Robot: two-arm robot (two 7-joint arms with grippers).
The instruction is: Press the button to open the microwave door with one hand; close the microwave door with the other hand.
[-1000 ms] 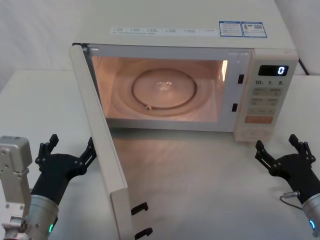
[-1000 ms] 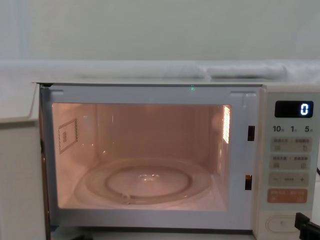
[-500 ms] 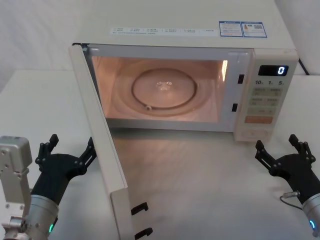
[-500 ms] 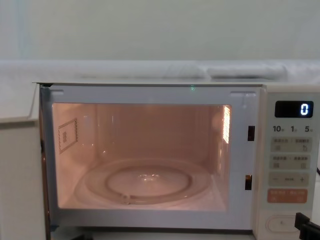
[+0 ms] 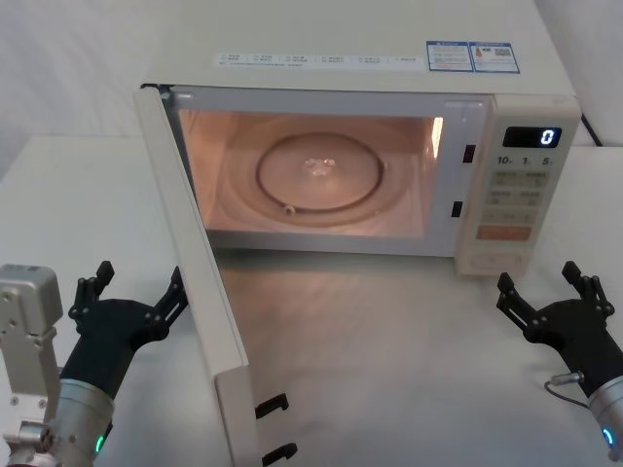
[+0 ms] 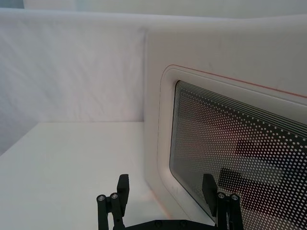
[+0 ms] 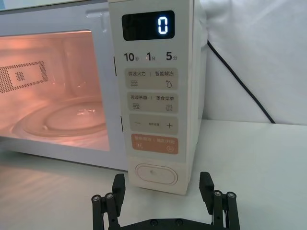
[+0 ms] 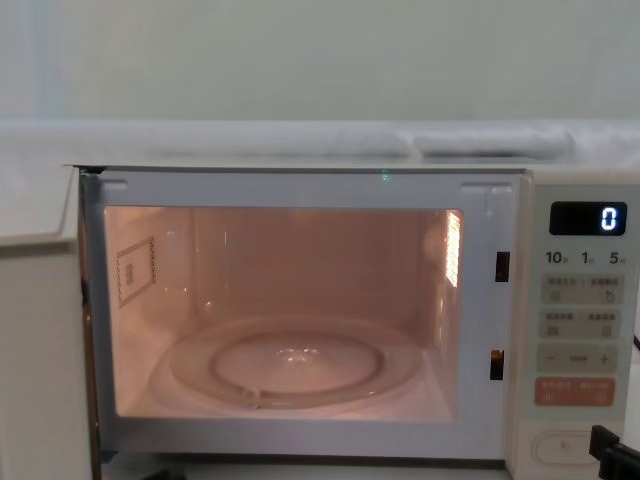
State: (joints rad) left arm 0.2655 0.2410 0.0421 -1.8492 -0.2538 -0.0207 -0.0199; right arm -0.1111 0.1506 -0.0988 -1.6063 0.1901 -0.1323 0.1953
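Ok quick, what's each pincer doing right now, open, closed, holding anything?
Left pincer: open, empty, beside the open microwave door.
Right pincer: open, empty, before the button.

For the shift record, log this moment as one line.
microwave door: swung open, cavity lit | button: untouched | left gripper: open, outside door | right gripper: open, short of panel

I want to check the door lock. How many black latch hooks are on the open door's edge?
2. Both latch hooks sit on the free edge of the microwave door, near the robot: one higher, one just below it.
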